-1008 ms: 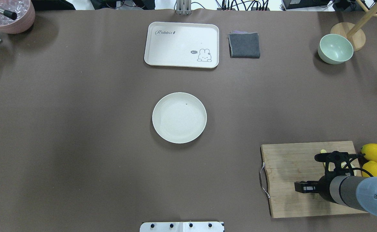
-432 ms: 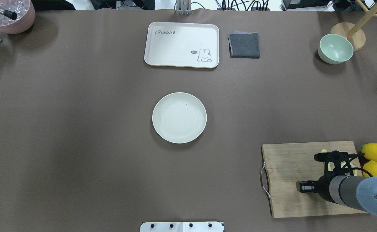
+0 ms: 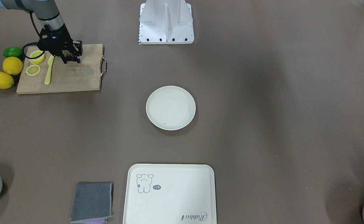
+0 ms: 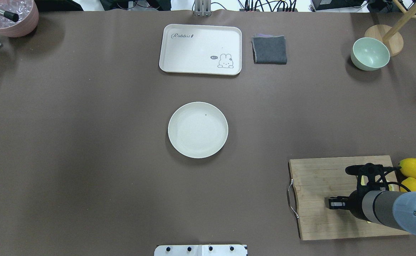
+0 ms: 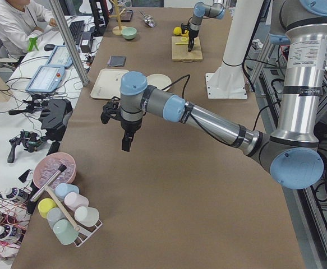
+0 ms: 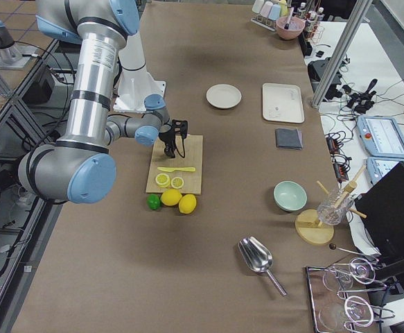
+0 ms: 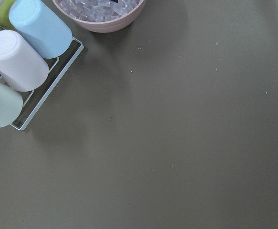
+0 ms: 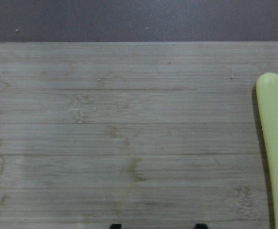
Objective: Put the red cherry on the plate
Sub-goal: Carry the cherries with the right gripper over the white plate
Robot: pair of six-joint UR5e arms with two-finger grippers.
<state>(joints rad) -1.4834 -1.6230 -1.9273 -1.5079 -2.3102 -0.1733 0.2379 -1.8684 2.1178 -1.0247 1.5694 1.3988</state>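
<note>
The round off-white plate [image 4: 198, 129] [image 3: 170, 107] lies bare at the table's middle. The red cherry is hidden or out of view in every frame. My right gripper [image 3: 70, 59] [image 8: 155, 225] points down low over the wooden cutting board [image 4: 318, 192] [image 8: 129, 133], far to the plate's right in the overhead view. Its two fingertips stand apart at the bottom of the right wrist view, open, with only bare wood between them. My left gripper [image 5: 127, 143] hangs above bare table at the left end. I cannot tell whether it is open or shut.
On the board lie a yellow knife [image 3: 48, 73] [image 8: 274, 143] and lemon slices [image 3: 33, 70]. Two lemons [image 4: 415, 169] and a lime [image 3: 12, 51] sit beside it. A cream tray [image 4: 200, 49], grey cloth [image 4: 269, 49] and green bowl [image 4: 370, 54] line the far edge. A cup rack [image 7: 19, 71] and pink bowl [image 7: 100, 14] stand far left.
My right arm has shifted very slightly over the cutting board. The plate and the other things have not moved.
</note>
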